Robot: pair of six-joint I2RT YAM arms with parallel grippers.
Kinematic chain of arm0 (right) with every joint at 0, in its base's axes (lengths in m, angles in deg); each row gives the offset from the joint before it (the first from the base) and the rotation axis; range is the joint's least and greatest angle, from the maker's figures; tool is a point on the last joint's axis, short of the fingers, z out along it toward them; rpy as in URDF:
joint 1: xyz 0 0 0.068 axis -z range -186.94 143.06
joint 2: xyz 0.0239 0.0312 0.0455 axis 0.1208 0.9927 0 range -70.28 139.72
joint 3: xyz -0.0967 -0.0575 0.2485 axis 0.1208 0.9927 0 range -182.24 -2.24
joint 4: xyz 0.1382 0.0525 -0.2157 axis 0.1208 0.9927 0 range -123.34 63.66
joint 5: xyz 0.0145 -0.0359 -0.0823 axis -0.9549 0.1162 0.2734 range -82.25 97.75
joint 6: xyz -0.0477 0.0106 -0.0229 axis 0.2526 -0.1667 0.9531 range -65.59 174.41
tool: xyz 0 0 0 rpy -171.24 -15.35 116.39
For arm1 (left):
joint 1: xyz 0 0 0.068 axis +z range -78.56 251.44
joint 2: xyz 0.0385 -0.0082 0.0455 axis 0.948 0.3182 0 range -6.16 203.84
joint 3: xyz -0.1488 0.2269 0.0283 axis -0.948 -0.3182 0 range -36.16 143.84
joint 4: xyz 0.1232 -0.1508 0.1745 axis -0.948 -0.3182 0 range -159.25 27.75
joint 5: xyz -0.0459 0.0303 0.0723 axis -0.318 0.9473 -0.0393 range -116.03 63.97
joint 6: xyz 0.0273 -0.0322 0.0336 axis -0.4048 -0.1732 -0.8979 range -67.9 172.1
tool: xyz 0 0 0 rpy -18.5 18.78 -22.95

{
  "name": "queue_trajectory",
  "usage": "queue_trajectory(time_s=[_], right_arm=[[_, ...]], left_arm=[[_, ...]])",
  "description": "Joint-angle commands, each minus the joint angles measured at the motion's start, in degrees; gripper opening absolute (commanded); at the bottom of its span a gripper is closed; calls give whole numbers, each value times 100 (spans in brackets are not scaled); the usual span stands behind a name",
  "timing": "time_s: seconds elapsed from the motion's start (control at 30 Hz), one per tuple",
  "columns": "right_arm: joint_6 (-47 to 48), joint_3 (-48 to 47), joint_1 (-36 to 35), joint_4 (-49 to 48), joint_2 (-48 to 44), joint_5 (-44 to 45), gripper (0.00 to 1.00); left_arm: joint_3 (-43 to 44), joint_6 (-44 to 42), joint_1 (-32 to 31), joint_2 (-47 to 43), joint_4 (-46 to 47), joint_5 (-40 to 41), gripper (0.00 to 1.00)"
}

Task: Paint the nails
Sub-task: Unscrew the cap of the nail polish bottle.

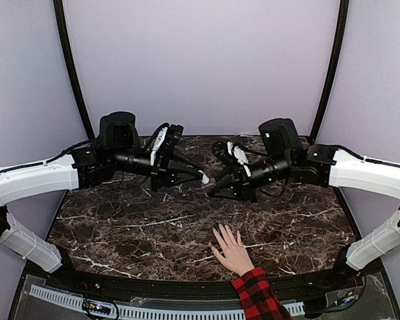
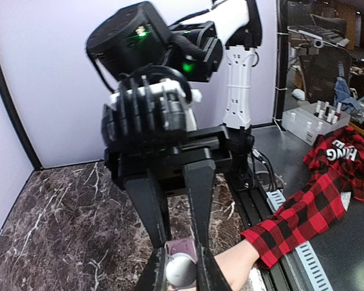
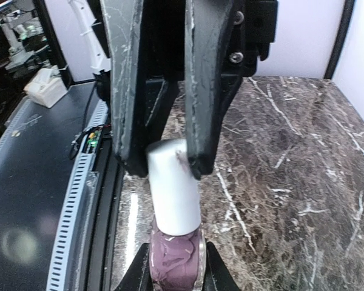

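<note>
Nails (image 1: 223, 228) are down by the near edge of the table (image 1: 120, 227), tiny pale tips on a human hand (image 1: 231, 252) lying flat, palm down, fingers spread and pointing away from the arm bases. From above they are too small to tell whether any colour is on them. A red-and-black plaid sleeve (image 1: 257, 297) covers the wrist and runs off the front rim. Further back, well apart from the hand, the two arms meet nose to nose over mid-table! On one side the right gripper (image 3: 176, 276) is clamped tight on the polish bottle (image 3: 176, 260), the purple glass pinched between both fingers and its top aimed at the partner arm. Facing it from the other side, the left gripper (image 3: 165, 162) has its jaws closed on the white cap (image 3: 173, 194), fingertips biting the cap's outer end. That cap sits on the bottle's neck with no gap showing, and neither gripper touches the hand.
</note>
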Motion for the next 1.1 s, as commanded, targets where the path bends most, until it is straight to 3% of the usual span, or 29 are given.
queue_trajectory(time_s=[0.0, 0.23, 0.5, 0.73, 0.87, 1.07], right_arm=[[-378, 139, 20, -1181, -371, 1603, 0], [-252, -73, -156, -1108, -130, 2815, 0], [-211, -1, -380, -1421, -99, 4636, 0], [-149, 163, -388, -1468, -241, 4625, 0], [-164, 283, -380, -1463, -335, 4502, 0], [-199, 434, -366, -1468, -395, 4397, 0]], left_arm=[[67, 880, -73, 113, 502, 962, 0], [415, 2176, -72, 649, 744, 2404, 0], [644, 3169, -84, 993, 762, 3384, 0], [565, 3186, -84, 954, 935, 3374, 0], [666, 2828, -75, 854, 661, 3067, 12], [957, 2596, 34, 683, 71, 2748, 40]])
